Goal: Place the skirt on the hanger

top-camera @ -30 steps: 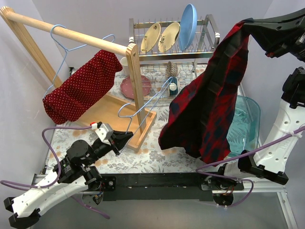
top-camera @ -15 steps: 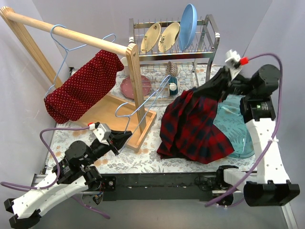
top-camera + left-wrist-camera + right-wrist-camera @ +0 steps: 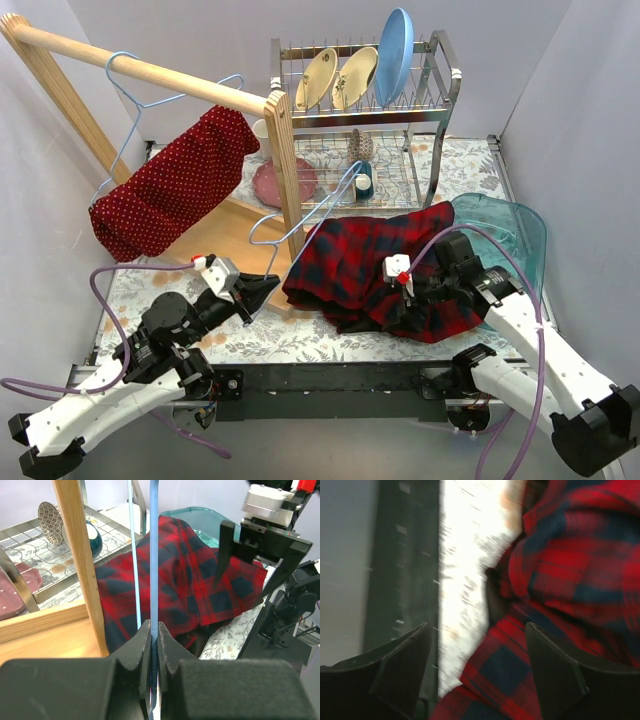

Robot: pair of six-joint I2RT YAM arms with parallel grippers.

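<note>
Pinches the blue hanger (image 3: 154, 550) tight in the left hand (image 3: 154, 630) — holds the right hand (image 3: 477, 677) wide over the plaid skirt (image 3: 380, 262). Shows the red dotted cloth hanging from the wooden rail (image 3: 150, 70), apart from both.

- The top view looks down from high behind the arms at the whole table (image 3: 300, 340).
- The left wrist view sits just behind the left gripper (image 3: 154, 640), looking ahead past the hanger (image 3: 153, 555) at the plaid skirt (image 3: 200, 580).
- The right wrist view is very near that same skirt, blurry.
</note>
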